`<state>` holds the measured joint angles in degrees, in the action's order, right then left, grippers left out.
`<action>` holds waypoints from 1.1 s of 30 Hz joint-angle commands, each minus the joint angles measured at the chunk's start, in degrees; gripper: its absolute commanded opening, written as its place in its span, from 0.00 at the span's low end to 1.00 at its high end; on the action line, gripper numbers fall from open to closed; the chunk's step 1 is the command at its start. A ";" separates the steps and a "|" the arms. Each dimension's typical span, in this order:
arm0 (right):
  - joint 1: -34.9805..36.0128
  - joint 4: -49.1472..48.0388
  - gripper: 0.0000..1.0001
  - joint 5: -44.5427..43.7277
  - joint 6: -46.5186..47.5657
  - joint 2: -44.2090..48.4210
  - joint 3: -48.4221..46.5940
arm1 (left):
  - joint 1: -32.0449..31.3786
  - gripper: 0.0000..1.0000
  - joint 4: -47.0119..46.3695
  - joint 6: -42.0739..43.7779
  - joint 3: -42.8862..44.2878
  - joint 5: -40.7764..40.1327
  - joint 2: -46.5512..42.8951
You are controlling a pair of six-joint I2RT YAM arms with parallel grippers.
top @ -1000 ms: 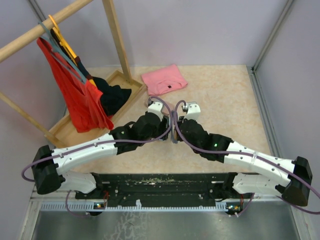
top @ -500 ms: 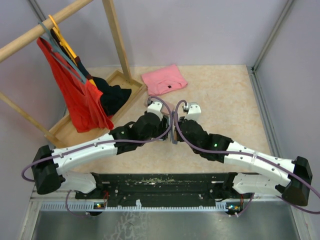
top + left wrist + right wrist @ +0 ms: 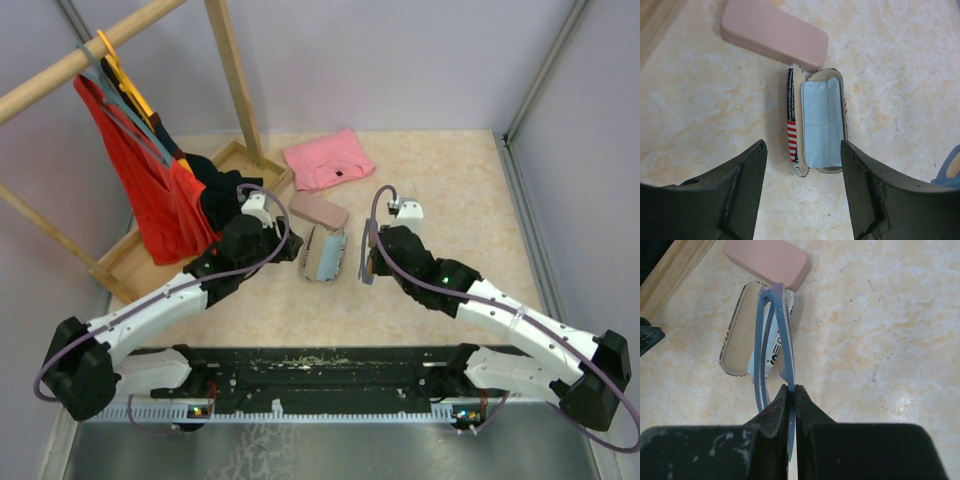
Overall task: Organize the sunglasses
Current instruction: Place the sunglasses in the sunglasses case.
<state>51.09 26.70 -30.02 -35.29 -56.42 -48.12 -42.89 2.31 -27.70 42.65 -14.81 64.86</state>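
Sunglasses (image 3: 776,291) with the grey-blue frame stand folded and on edge in the right claw (image 3: 792,392), which is clenched on the thin frame at its very tips, the rest of the pair reaching forward. Just ahead of those tips and a little to their left lies the flag-patterned case (image 3: 735,347), open on the table (image 3: 880,340). One half holds a light blue cloth (image 3: 822,120); the other looks bare. Beyond the case's far end, touching or nearly so, is the pink case (image 3: 767,260), shut, its contents hidden. The left claw (image 3: 802,150) is released, its fingers spread wide above the open case with nothing between them. With so narrow a pinch, the pair could swivel or slip if a temple catches the case rim on the way in. The light case may also skid across the table when nudged, since nothing braces it. The cloth may bunch beneath the frame and keep the lid from closing. No brown-framed pair shows in any view.
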 commanded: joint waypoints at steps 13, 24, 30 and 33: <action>-8.11 -9.02 0.00 22.40 -3.80 -13.28 -7.63 | 12.49 0.67 -24.66 -5.99 -4.25 25.37 16.63; -11.71 -17.62 0.00 27.13 -10.32 -25.71 -10.11 | 14.68 0.67 -30.97 -8.07 -9.25 24.16 16.68; -11.89 -18.46 0.00 28.03 -11.16 -31.20 -12.91 | 14.73 0.68 -33.13 -7.61 -10.68 22.18 16.86; -11.97 -18.82 0.00 28.44 -11.62 -33.44 -13.50 | 14.85 0.68 -33.29 -7.35 -10.67 21.75 17.30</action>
<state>39.57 12.16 -2.81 -45.47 -88.05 -58.08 -28.49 -27.44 -35.16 32.40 8.10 82.70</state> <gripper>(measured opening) 0.020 0.684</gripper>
